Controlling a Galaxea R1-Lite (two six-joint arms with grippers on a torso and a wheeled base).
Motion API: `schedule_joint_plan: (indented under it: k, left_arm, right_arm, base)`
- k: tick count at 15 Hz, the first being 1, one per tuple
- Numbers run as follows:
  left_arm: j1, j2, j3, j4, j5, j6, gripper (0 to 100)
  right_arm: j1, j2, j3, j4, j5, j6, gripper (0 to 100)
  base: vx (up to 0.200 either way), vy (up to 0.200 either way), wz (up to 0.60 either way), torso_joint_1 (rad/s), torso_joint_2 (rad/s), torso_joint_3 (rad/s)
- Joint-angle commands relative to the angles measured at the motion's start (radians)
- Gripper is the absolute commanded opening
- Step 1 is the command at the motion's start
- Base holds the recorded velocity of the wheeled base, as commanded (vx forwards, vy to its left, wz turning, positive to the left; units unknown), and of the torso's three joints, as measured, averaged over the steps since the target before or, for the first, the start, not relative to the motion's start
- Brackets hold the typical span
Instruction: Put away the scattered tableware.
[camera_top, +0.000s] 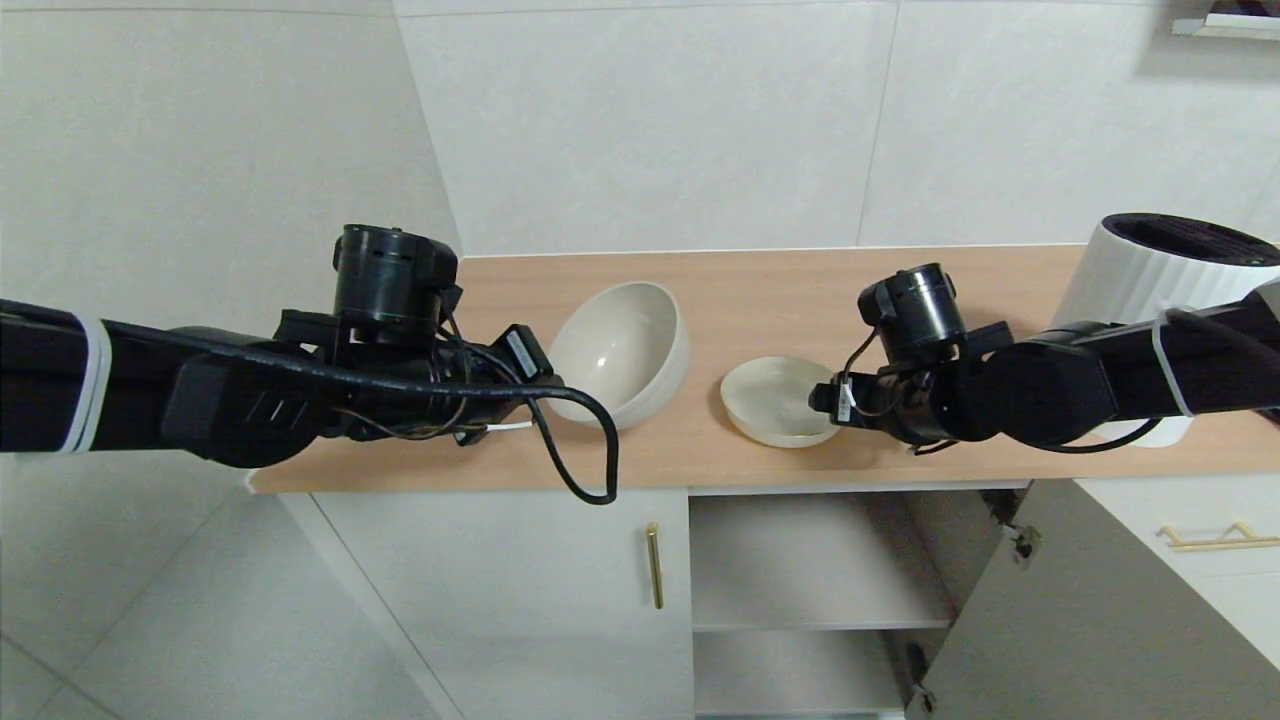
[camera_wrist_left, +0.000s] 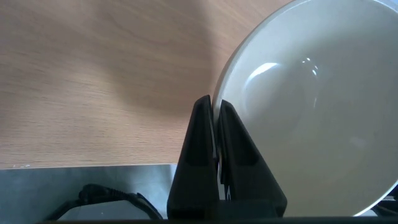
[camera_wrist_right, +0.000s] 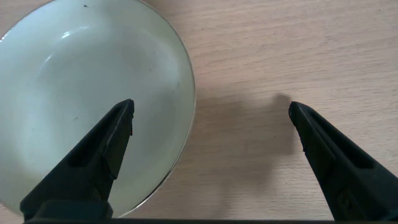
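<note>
Wrist views settle it: left gripper (camera_wrist_left: 215, 102) clamps big bowl (camera_wrist_left: 311, 112) by its rim, right gripper (camera_wrist_right: 211, 112) gapes wide over small dish (camera_wrist_right: 81, 106).

A long wooden counter (camera_top: 780, 290) is set against a wall of big white tiles (camera_top: 650, 120). At the right end of the counter, a tall white pot (camera_top: 1140, 275) with ridged sides and a dark top is stood. Under the counter, a white cupboard door (camera_top: 500, 590) is kept shut, and a thin gold handle (camera_top: 655, 565) is fixed to it. Next to it, another door (camera_top: 1100, 620) is swung open, so two white shelves (camera_top: 810, 590) can be seen inside. Further right, a drawer with a gold handle (camera_top: 1215, 540) is found.
</note>
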Motion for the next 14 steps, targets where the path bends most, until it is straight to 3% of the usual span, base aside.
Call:
schedule_joint_plan:
  k: [1, 2, 3, 9, 11, 14]
  left_arm:
    - [0.0, -0.003, 0.001, 0.0, 0.0, 0.0, 0]
    - [0.0, -0.003, 0.001, 0.0, 0.0, 0.0, 0]
    - [0.0, -0.003, 0.001, 0.0, 0.0, 0.0, 0]
    - [0.0, -0.017, 0.004, 0.006, -0.003, 0.0, 0]
    - [0.0, -0.067, 0.044, 0.004, -0.009, 0.01, 0]
    - [0.0, -0.153, 0.12, 0.006, -0.014, 0.064, 0]
  right_arm:
    - [0.0, 0.003, 0.0, 0.0, 0.0, 0.001, 100]
    - [0.0, 0.003, 0.0, 0.0, 0.002, 0.001, 100]
    - [0.0, 0.003, 0.0, 0.0, 0.002, 0.001, 0]
    - [0.002, -0.014, 0.006, 0.0, 0.002, 0.007, 0]
    - [0.002, -0.054, 0.043, 0.005, 0.009, 0.007, 0]
    - [0.002, -0.143, 0.127, 0.002, 0.031, 0.006, 0]
  base:
    - [0.0, 0.0, 0.0, 0.0, 0.0, 0.0]
    - [0.0, 0.0, 0.0, 0.0, 0.0, 0.0]
    - [0.0, 0.0, 0.0, 0.0, 0.0, 0.0]
    - [0.0, 0.0, 0.0, 0.0, 0.0, 0.0]
    - [0.0, 0.0, 0.0, 0.0, 0.0, 0.0]
    - [0.0, 0.0, 0.0, 0.0, 0.0, 0.0]
